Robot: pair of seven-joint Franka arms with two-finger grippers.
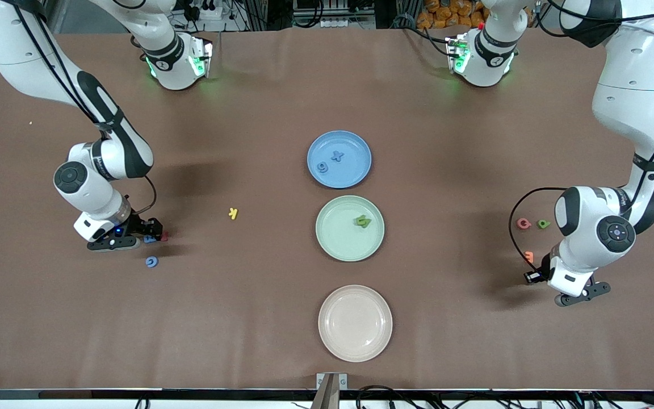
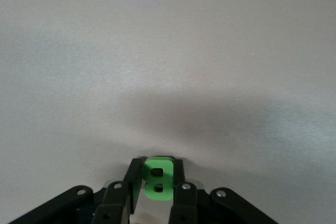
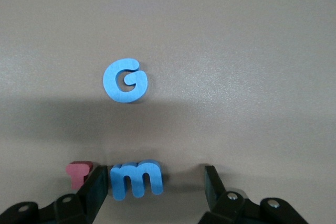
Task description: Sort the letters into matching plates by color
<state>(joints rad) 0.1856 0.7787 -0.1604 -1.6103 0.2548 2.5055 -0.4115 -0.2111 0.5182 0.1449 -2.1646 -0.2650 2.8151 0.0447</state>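
A: While the right gripper (image 3: 152,187) sits low on the table, well off the green plate (image 1: 332,241) toward the right arm's end, the blue M (image 3: 135,179) lies between its jaws, which stand wide and touch nothing. The M's long axis runs across the gap, tight against one finger (image 3: 97,190), so I'd judge the close drags it sideways.

B: Blue G (image 3: 125,80)?

A: Just off the tips, loose. A dark red letter (image 3: 79,173) sits outside that same finger.

B: Left side?

A: The left gripper (image 2: 157,182), off toward the left arm's end from the same plate, is clamped on a green B (image 2: 158,178). Only its wrist view shows that; from the front the arm hides it.

B: Plates?

A: One green letter lies in the green plate, two blue ones (image 1: 330,161) in the blue plate (image 1: 355,173) above it.
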